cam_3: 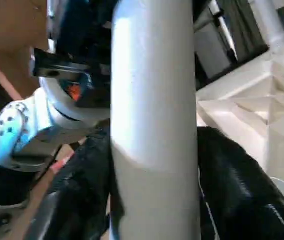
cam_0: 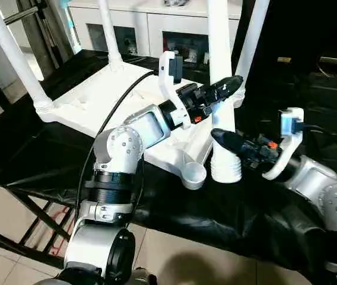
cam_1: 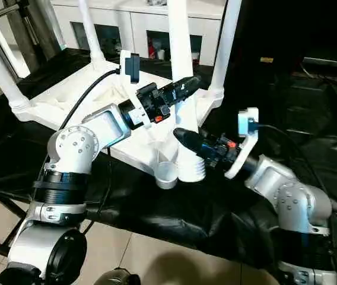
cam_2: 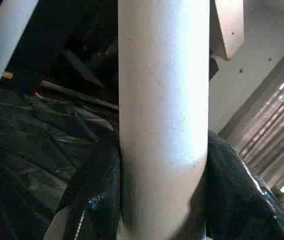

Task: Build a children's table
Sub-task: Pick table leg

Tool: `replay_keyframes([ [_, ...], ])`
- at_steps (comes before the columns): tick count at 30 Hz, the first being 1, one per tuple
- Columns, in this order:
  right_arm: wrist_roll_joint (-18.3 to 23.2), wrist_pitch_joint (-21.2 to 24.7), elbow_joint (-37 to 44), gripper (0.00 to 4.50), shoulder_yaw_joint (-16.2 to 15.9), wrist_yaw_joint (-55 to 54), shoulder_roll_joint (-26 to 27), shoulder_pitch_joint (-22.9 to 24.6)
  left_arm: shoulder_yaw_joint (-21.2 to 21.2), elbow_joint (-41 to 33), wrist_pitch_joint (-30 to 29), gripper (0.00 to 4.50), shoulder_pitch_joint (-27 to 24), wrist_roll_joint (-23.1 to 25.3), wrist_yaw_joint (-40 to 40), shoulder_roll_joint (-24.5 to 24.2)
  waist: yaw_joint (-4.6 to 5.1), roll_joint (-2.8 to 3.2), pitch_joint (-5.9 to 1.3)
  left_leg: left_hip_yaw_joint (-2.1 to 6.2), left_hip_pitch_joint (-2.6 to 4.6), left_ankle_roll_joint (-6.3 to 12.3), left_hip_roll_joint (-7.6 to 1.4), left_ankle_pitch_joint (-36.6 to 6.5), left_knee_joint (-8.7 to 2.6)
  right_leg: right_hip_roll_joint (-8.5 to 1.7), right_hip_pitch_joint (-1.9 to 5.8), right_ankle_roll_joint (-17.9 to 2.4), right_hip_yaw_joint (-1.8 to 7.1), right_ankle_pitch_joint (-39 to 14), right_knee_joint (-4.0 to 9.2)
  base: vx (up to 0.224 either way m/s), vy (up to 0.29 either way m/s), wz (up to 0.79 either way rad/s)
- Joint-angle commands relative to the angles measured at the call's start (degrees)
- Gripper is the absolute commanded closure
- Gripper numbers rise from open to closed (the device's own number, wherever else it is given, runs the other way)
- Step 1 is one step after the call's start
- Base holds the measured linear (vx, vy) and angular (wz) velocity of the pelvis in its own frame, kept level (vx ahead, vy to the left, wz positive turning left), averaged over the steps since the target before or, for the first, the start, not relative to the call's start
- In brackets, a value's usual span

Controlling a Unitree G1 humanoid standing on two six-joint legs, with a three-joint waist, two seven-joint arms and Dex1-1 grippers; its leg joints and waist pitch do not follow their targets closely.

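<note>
The children's table lies upside down on the bench (cam_0: 174,225), which is draped in black sheeting, its white ribbed top (cam_0: 97,98) facing up. Three legs already stand in the corner sockets at about nine (cam_0: 14,56), eleven (cam_0: 109,32) and one o'clock (cam_0: 250,41) of the top. The fourth leg (cam_0: 221,71) stands upright at the near corner, around five o'clock; its ribbed foot sits right beside the empty round socket (cam_0: 195,175), apparently not yet in it. The left gripper (cam_0: 231,86) has its jaws closed around this leg partway up, and the right gripper (cam_0: 225,139) clamps it lower down, just above the foot; both wrist views show black fingers (cam_2: 97,190) hugging the tube on either side. It looks like a light, hollow, stiff plastic tube, smooth and likely slippery, so it could twist or slide in the jaws. Its length gives it leverage, so a hold near the foot steers the tip best while the upper hold keeps it plumb. The top itself looks light enough to skid when pushed.
</note>
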State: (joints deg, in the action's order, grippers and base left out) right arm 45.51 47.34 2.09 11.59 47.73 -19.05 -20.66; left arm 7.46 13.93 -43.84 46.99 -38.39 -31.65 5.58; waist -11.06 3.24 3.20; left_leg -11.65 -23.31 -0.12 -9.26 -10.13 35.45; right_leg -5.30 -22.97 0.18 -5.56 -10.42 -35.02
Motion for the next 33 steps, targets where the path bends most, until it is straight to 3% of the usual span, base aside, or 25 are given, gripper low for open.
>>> replay_keyframes([
  [1,-4.7,-2.3,0.5,1.58,-1.5,-4.6,0.3,-1.7,-1.2,-2.1,1.8,2.62,0.2,1.1,0.7,0.3,0.35,-1.73,-4.22,2.70,1.55,-0.32,-4.50,-10.3,-4.71,-5.27,2.39,-7.9,3.38,-17.1,5.00,0.000,0.000,0.00],
  [5,-8.3,-2.8,2.4,1.22,-3.4,-9.8,0.9,-2.8,-2.4,-2.9,4.6,2.62,0.3,4.6,3.1,0.0,0.76,-1.75,-4.14,2.87,1.60,-1.19,-4.56,-10.1,-5.00,-5.02,2.31,-6.7,3.45,-17.4,4.97,0.000,0.000,0.00],
  [6,-10.6,-3.7,3.4,1.13,-4.7,-11.9,1.2,-3.1,-3.2,-3.3,5.3,2.62,0.3,6.1,4.0,-0.3,0.93,-1.76,-4.17,2.83,1.65,-1.34,-4.54,-10.0,-5.00,-5.11,2.29,-6.6,3.46,-16.9,4.95,0.000,0.000,0.00],
  [8,-17.8,-9.9,4.1,1.12,-7.6,-17.1,2.8,-3.6,-5.6,-4.0,7.6,2.63,0.0,9.9,5.8,-0.9,1.23,-1.94,-4.17,2.76,1.56,-1.76,-4.43,-9.6,-5.01,-5.04,2.13,-6.2,3.50,-16.4,4.90,0.000,0.000,0.00],
  [10,-19.1,-9.2,3.9,1.12,-8.6,-19.7,3.7,-4.6,-7.0,-4.5,8.4,2.63,-0.2,11.5,6.2,-1.2,1.78,-2.03,-4.18,2.74,1.54,-1.56,-4.29,-9.5,-5.08,-5.05,2.32,-6.2,3.51,-16.4,4.82,0.000,0.000,0.00],
  [12,-25.6,-12.7,2.1,1.12,-14.0,-21.4,2.8,-5.2,-8.9,-4.8,10.7,2.64,-0.3,14.8,8.4,-1.6,1.86,-1.97,-4.21,2.70,1.48,-1.45,-4.30,-8.9,-5.00,-4.93,2.33,-6.3,3.53,-15.0,4.76,0.000,0.000,0.00],
  [13,-26.7,-13.3,1.7,1.12,-14.8,-21.8,2.7,-5.3,-9.0,-4.7,11.2,2.64,-0.2,15.4,9.1,-1.6,1.86,-1.97,-4.21,2.70,1.48,-1.45,-4.30,-8.9,-5.00,-4.93,2.33,-6.3,3.53,-15.0,4.76,0.000,0.000,0.00],
  [14,-27.8,-13.9,1.2,1.12,-15.5,-22.5,2.8,-5.4,-9.1,-4.5,11.7,2.64,-0.1,16.1,9.9,-1.4,1.95,-2.50,-4.25,2.61,1.43,-1.35,-4.21,-8.1,-4.91,-4.89,2.46,-6.3,3.54,-13.9,4.50,0.000,0.000,0.00],
  [17,-27.6,-13.3,0.7,1.12,-15.5,-24.5,4.4,-5.5,-9.1,-3.8,13.3,2.64,0.3,18.1,12.5,-1.1,2.18,-2.37,-4.20,2.50,1.41,-0.47,-4.14,-8.3,-4.86,-4.88,2.56,-7.4,3.61,-13.0,4.55,0.000,0.000,0.00],
  [18,-27.6,-13.3,0.7,1.39,-15.5,-24.5,4.4,-5.5,-9.1,-3.8,13.3,2.64,0.3,18.1,12.5,-1.1,2.29,-2.50,-4.19,2.53,1.41,0.04,-4.18,-8.1,-4.89,-4.82,2.56,-7.7,3.55,-12.3,4.49,0.000,0.000,0.00],
  [21,-28.4,-11.7,0.8,1.49,-16.4,-26.3,5.9,-5.2,-9.2,-3.5,14.9,2.64,0.2,19.9,14.3,-0.9,2.53,-2.47,-4.20,2.49,1.43,0.70,-4.21,-7.6,-4.79,-4.73,2.56,-8.5,3.55,-11.2,4.34,0.000,0.000,0.00],
  [24,-28.5,-11.8,0.5,1.89,-16.6,-26.6,6.5,-5.1,-9.2,-3.4,15.5,2.64,0.2,20.3,14.9,-0.8,2.79,-2.44,-4.19,2.49,1.48,0.71,-4.22,-7.8,-4.80,-4.79,2.62,-9.0,3.52,-11.2,4.30,0.000,0.000,0.00],
  [28,-27.5,-12.4,0.1,1.99,-15.7,-26.5,7.9,-5.2,-9.5,-3.2,16.5,2.64,0.1,20.8,15.4,-0.8,2.89,-2.42,-4.19,2.49,1.53,0.58,-4.23,-8.4,-4.78,-4.81,2.59,-8.9,3.54,-12.0,4.37,0.000,0.000,0.00],
  [29,-27.5,-12.4,0.1,2.23,-15.7,-26.5,7.9,-5.2,-9.5,-3.2,16.5,2.64,0.1,20.8,15.4,-0.8,2.92,-2.43,-4.20,2.47,1.53,0.59,-4.22,-8.3,-4.77,-4.75,2.57,-8.9,3.55,-11.8,4.34,0.000,0.000,0.00],
  [33,-26.6,-11.9,0.1,2.42,-15.3,-25.7,7.9,-5.3,-9.4,-3.0,16.6,2.64,0.0,21.2,15.5,-0.8,2.86,-2.39,-4.25,2.45,1.43,1.00,-4.17,-7.3,-4.66,-4.74,2.67,-9.5,3.54,-10.1,4.11,0.000,0.000,0.00],
])
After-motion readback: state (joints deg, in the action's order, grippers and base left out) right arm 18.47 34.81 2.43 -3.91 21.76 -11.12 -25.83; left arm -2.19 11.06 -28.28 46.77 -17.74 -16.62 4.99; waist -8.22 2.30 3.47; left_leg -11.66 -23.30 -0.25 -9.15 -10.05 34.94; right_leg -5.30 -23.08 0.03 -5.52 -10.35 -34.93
